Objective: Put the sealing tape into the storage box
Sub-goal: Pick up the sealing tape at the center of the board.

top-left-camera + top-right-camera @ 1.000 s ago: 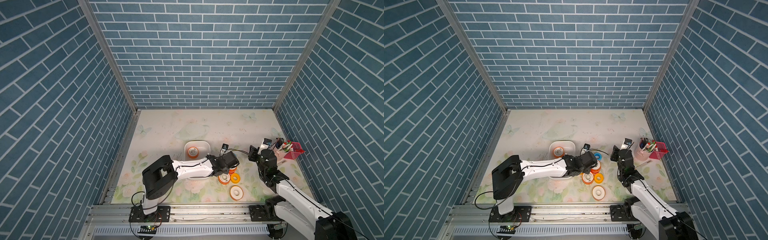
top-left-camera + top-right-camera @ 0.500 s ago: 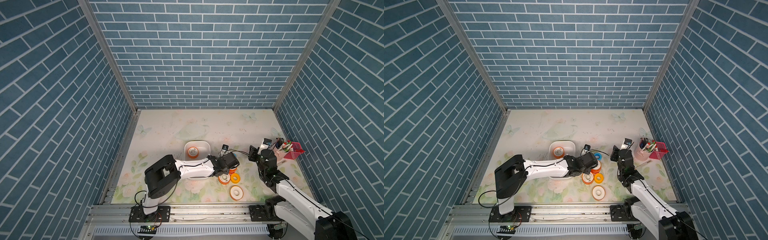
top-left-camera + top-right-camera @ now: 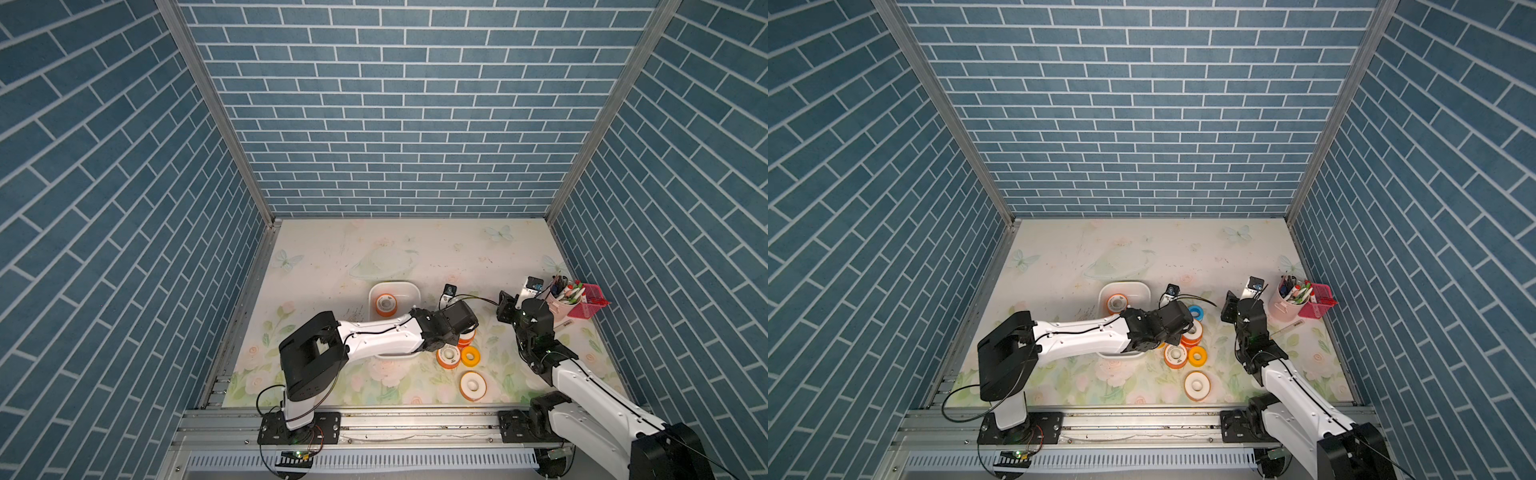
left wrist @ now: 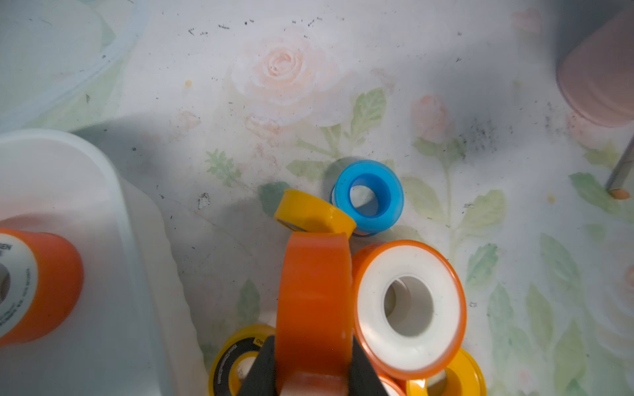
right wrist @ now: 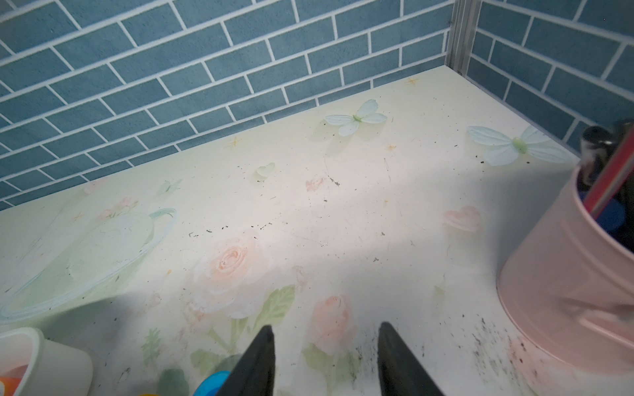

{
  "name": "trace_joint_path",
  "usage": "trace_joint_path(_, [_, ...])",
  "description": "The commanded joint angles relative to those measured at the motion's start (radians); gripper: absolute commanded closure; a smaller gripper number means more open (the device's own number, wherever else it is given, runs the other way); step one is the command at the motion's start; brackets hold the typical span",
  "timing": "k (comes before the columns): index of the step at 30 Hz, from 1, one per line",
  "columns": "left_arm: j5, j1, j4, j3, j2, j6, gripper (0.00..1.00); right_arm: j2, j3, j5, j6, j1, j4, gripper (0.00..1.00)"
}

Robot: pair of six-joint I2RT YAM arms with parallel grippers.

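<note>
A: Reaching over what, that left arm?

B: Over the near end of the white shallow plastic storage box [image 3: 395,284]. Its white forearm lies low and nearly level from the base at the front rail. The wrist is turned down at the cluster of sealing tape just beside the box.

A: And the left end effector [image 4: 312,343]?

B: Its black fingers [image 4: 260,370] press the two flat faces of an orange tape roll standing on edge [image 4: 314,291], closed to that roll's width. Whether the roll is clear of the floral surface [image 4: 343,85] I cannot tell from the wrist view.

A: What lies round it?

B: A flat orange roll with a white face [image 4: 408,308] is just beside it. A small yellow roll [image 4: 314,212] tilts at its far edge, next to a small blue roll [image 4: 368,195]. A yellow-and-black roll [image 4: 233,363] sits on the box side.

A: Anything in the box?

B: One orange roll with a printed white face [image 3: 386,304], toward the far end.

A: The right arm?

B: It climbs from the front right base, elbow bent and white forearm raised. The right end effector [image 5: 326,325] faces the back wall with its jaws apart and only bare surface between them. It is near the pale pink metal pen cup [image 5: 566,291].
</note>
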Motion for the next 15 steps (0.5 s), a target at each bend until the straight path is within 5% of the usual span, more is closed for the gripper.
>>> trace_joint_path(1, [-0.022,0.0,-0.028,-0.011,-0.069,0.007,0.71,0.001,-0.004,-0.003,0.019,-0.004,0.012,0.51])
trace_joint_path(10, [-0.017,0.078,-0.045,-0.143,-0.264,0.008,0.75,0.001,-0.005,-0.003,0.019,-0.004,0.013,0.51])
trace_joint_path(15, [0.146,0.211,0.079,-0.355,-0.427,0.009,0.76,0.003,-0.003,-0.007,0.019,-0.004,0.013,0.51])
